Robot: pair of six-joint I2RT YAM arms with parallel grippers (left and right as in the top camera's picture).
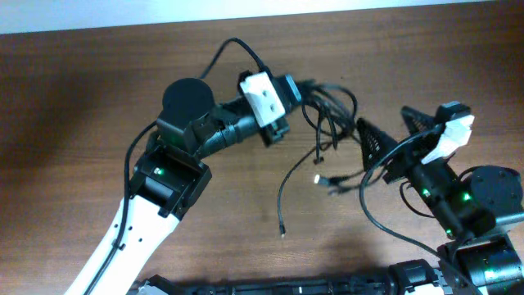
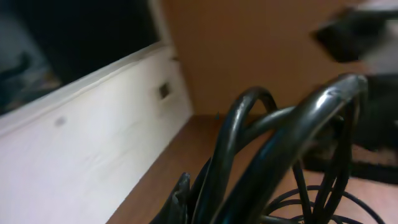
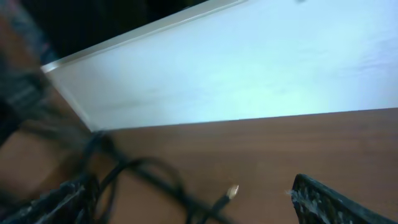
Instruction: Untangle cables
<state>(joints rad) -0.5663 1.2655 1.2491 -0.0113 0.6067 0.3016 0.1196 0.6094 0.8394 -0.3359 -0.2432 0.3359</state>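
Thin black cables [image 1: 332,111] sit bunched in a knot at the tip of the left tool [image 1: 301,88]. Its jaws are closed on the cords, which loop up close in front of the left wrist view. On the side of the knot away from that grip, the right tool [image 1: 393,129] stands spread wide and holds nothing. Its fingers are just beside the knot's outer loops but not touching them. Two loose tails run from the knot across the wooden counter [image 1: 98,82] toward the arms' bases. One is a long strand [image 1: 284,192] that curves off alone. The other is shorter and ends in a bright plug [image 1: 318,178], which lies between the knot and the right arm. With the knot held on one side, the right tool looks the nearer to that plug end. A loosening pull would likely run along the line between the two tools, away from the knot.
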